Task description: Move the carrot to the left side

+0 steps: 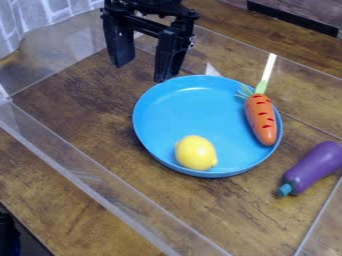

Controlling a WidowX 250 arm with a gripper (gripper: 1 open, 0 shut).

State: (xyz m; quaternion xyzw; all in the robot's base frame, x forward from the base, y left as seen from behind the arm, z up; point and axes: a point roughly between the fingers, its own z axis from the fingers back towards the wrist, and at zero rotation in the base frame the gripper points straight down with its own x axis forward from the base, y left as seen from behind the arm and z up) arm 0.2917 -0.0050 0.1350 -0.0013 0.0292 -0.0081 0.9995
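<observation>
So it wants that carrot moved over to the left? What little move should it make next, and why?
Probably swing the tool across toward the carrot and stop above it. The tool hangs open near the back of the table, beyond the blue plate, holding nothing. The carrot lies on the plate's right rim, apart from the lemon, so nothing looks in the way of reaching it from above.

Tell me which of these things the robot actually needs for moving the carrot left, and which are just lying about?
Needed:
carrot, on the plate's right rim
gripper, open, empty

Lying about:
blue plate
lemon on the plate
eggplant on the table
</observation>
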